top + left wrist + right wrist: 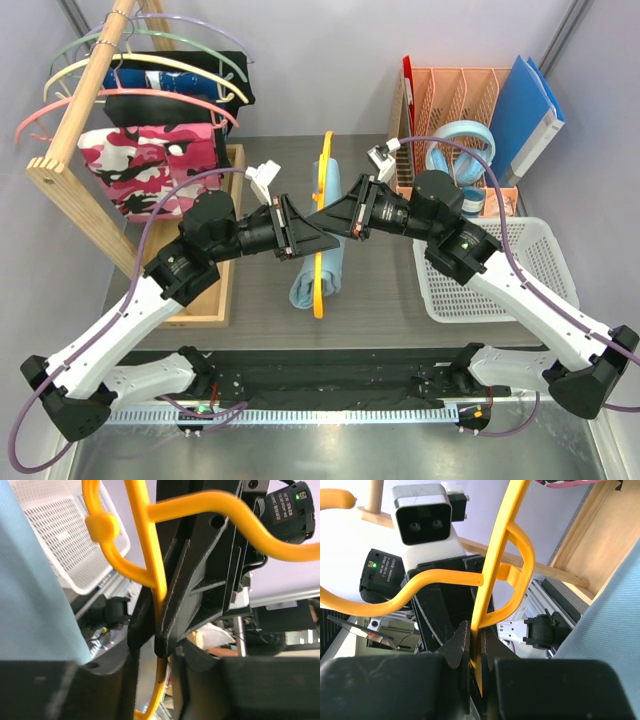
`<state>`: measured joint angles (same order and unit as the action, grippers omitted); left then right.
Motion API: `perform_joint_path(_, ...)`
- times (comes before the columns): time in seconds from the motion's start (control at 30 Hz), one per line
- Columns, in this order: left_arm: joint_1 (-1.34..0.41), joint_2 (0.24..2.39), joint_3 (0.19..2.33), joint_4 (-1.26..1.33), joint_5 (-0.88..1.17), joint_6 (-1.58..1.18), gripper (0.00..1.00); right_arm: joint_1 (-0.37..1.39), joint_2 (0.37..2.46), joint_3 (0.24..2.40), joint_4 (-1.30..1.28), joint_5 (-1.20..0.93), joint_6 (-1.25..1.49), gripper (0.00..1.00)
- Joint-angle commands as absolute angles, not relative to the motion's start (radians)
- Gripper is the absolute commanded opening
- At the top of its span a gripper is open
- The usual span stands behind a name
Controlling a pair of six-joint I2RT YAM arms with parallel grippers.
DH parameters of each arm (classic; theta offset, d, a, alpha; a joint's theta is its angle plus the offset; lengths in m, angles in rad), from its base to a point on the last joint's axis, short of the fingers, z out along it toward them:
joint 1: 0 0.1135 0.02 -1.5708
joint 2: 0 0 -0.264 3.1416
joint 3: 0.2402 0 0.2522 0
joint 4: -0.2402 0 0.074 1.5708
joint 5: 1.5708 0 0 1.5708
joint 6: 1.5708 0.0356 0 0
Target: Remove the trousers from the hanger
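Note:
The yellow-orange hanger (pixel 318 290) is held above the dark table's middle, running near to far. The sky-blue trousers (pixel 305 285) hang folded over it. My right gripper (pixel 318 222) reaches in from the right and is shut on a thin bar of the hanger (pixel 495 555); its pads (pixel 465 645) pinch the bar. My left gripper (pixel 330 241) comes from the left and meets it at the same spot. Its jaws stand apart with the hanger (pixel 150 545) running through the gap (pixel 152 690). Blue cloth shows at the left wrist view's left edge (pixel 30 590) and the right wrist view's right edge (pixel 610 630).
A wooden rack (pixel 75 150) at the back left carries pink, green and purple hangers, a pink camouflage garment (pixel 140 160) and dark garments. A white basket (pixel 520 290) stands right. A file organiser (pixel 450 90) with a blue folder stands at the back right.

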<state>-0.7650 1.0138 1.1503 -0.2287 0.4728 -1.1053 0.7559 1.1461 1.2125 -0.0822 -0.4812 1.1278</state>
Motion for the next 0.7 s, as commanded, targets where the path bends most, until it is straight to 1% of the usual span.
perform_joint_path(0.0, -0.776, 1.0, 1.152, -0.109, 0.517, -1.158, 0.21, 0.762, 1.127, 1.285, 0.141, -0.503, 1.091, 0.01)
perform_joint_path(0.03, -0.776, 1.0, 1.149, -0.095, 0.517, -1.167, 0.14, 0.761, 1.129, 1.284, 0.143, -0.502, 1.091, 0.02)
perform_joint_path(0.07, -0.776, 1.0, 1.15, -0.075, 0.517, -1.18, 0.0, 0.761, 1.131, 1.281, 0.138, -0.5, 1.089, 0.03)
perform_joint_path(0.17, -0.776, 1.005, 1.189, -0.08, 0.492, -1.198, 0.0, 0.755, 1.121, 1.278, 0.091, -0.465, 1.056, 0.14)
perform_joint_path(0.2, -0.776, 1.011, 1.206, -0.113, 0.477, -1.192, 0.0, 0.753, 1.118, 1.278, 0.069, -0.45, 1.039, 0.22)
perform_joint_path(0.23, -0.776, 1.012, 1.221, -0.136, 0.438, -1.186, 0.0, 0.746, 1.111, 1.279, 0.045, -0.41, 1.017, 0.28)
perform_joint_path(0.3, -0.775, 1.014, 1.28, -0.236, 0.373, -1.175, 0.0, 0.741, 1.082, 1.287, -0.072, -0.352, 0.935, 0.44)
perform_joint_path(0.37, -0.776, 1.022, 1.322, -0.284, 0.293, -1.155, 0.0, 0.736, 1.045, 1.301, -0.194, -0.234, 0.878, 0.52)
perform_joint_path(0.4, -0.776, 1.023, 1.351, -0.302, 0.276, -1.151, 0.0, 0.736, 1.034, 1.31, -0.233, -0.185, 0.821, 0.57)
perform_joint_path(0.43, -0.775, 1.032, 1.365, -0.308, 0.258, -1.146, 0.0, 0.736, 1.022, 1.312, -0.265, -0.142, 0.799, 0.59)
perform_joint_path(0.47, -0.775, 1.038, 1.382, -0.314, 0.239, -1.141, 0.0, 0.735, 1.008, 1.313, -0.323, -0.061, 0.775, 0.64)
perform_joint_path(0.5, -0.773, 1.049, 1.42, -0.319, 0.233, -1.138, 0.0, 0.735, 0.984, 1.313, -0.346, -0.028, 0.735, 0.71)
perform_joint_path(0.53, -0.772, 1.071, 1.44, -0.333, 0.229, -1.135, 0.0, 0.735, 0.971, 1.31, -0.366, -0.005, 0.712, 0.73)
perform_joint_path(0.57, -0.77, 1.083, 1.462, -0.333, 0.23, -1.134, 0.0, 0.735, 0.959, 1.309, -0.405, 0.064, 0.691, 0.75)
perform_joint_path(0.6, -0.769, 1.092, 1.482, -0.333, 0.229, -1.135, 0.0, 0.735, 0.934, 1.299, -0.422, 0.083, 0.671, 0.81)
perform_joint_path(0.67, -0.764, 1.12, 1.534, -0.328, 0.213, -1.14, 0.0, 0.735, 0.914, 1.283, -0.452, 0.1, 0.591, 0.86)
